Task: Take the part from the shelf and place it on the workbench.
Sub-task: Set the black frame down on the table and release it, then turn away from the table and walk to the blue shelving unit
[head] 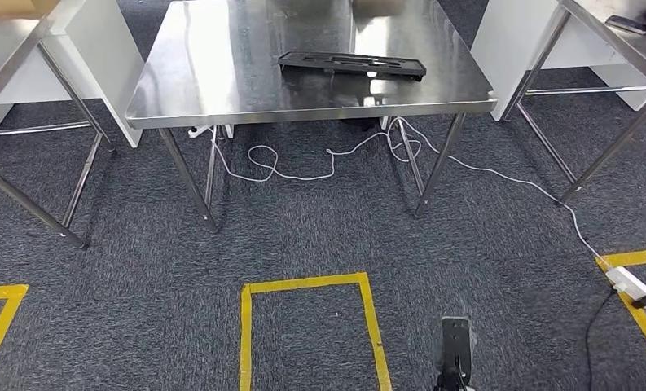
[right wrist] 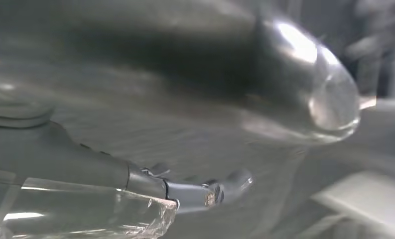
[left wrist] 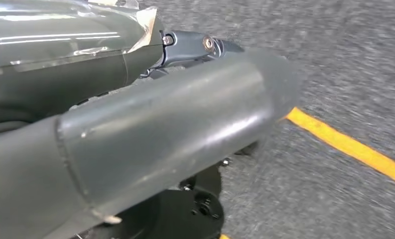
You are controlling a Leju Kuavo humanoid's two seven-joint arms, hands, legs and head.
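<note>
A flat black part (head: 352,64) lies on the steel workbench (head: 221,81) straight ahead, towards its right half. My left hand (left wrist: 160,134) hangs over the grey carpet with its thick thumb stretched out, a dark finger (left wrist: 195,47) beside it, and nothing in it. My right hand (right wrist: 185,99) is seen close up and blurred. Its thumb is extended, a finger (right wrist: 205,191) lies straight alongside, and no object sits between them.
A white cable (head: 303,167) loops on the carpet under the workbench and runs to a power strip (head: 633,287) at the right. Yellow tape (head: 307,326) marks a box on the floor in front of me. Other steel tables stand at left (head: 10,49) and right (head: 621,49).
</note>
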